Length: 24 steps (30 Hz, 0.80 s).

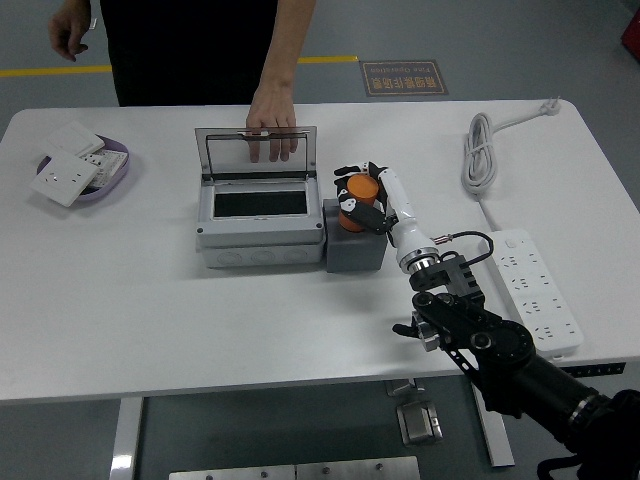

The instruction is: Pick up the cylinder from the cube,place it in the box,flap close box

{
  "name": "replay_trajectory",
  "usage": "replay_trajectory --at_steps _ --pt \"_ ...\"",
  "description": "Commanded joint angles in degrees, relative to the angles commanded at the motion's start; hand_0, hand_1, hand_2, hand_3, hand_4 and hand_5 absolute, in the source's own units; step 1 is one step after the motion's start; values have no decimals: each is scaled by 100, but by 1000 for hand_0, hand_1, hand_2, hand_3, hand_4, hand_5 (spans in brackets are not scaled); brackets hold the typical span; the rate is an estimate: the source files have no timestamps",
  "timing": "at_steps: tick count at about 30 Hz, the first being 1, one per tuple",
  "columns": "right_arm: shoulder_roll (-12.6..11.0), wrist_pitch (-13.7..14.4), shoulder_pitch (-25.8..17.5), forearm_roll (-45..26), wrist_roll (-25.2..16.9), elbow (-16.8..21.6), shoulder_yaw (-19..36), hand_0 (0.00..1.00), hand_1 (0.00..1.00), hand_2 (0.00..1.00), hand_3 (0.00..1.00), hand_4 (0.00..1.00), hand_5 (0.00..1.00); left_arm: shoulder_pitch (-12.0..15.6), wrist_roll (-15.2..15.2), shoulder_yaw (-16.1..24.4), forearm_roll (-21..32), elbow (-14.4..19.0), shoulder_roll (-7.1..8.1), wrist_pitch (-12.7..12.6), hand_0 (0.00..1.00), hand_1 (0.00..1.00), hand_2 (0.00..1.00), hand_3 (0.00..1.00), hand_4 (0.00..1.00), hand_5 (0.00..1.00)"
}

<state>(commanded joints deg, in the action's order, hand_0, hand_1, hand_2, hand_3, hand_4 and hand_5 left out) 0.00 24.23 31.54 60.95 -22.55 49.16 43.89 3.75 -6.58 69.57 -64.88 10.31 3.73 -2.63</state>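
Barely underway: grasp made, cylinder not yet lifted clear
The right hand (366,200) has its fingers wrapped around the orange cylinder (359,189) atop the grey cube (355,250), centre frame; the box (259,225) gapes open, a person's hand (272,128) touching its lid

right arm (500,350): black, jointed | forearm shell (405,225): white | fingers (362,212): black-tipped | person (190,45): dark clothing

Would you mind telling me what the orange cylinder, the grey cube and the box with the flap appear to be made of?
Orange cylinder: probably plastic, smooth and even in colour.
Grey cube: matte, uniformly dark grey; plastic or painted metal, hard to tell.
Box: light grey moulded plastic by the look of it; its raised flap looks like a clear pane.
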Motion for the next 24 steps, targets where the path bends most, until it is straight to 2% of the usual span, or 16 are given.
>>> replay_trajectory --at_steps 1,6,9,16,24 --pt "0 48 51 124 89 87 -6 521 538 473 487 2 2 3 -3 8 -5 0 0 -3 578 597 560 595 605 201" --pt "0 211 426 745 621 454 -182 521 538 473 487 2 2 26 -26 49 -30 0 4 -16 578 597 560 595 605 201" --pt "0 213 724 1194 997 604 -385 506 530 467 477 2 2 36 -38 89 -59 0 18 -22 578 601 560 596 610 215" --pt "0 -57 1366 2219 1902 654 -939 489 523 462 473 2 2 25 -43 166 -121 0 57 -17 578 602 560 597 615 221" --pt "0 -482 1854 3010 2763 416 -1509 487 523 463 473 2 2 28 -72 239 -166 0 101 -18 578 604 560 597 618 228"
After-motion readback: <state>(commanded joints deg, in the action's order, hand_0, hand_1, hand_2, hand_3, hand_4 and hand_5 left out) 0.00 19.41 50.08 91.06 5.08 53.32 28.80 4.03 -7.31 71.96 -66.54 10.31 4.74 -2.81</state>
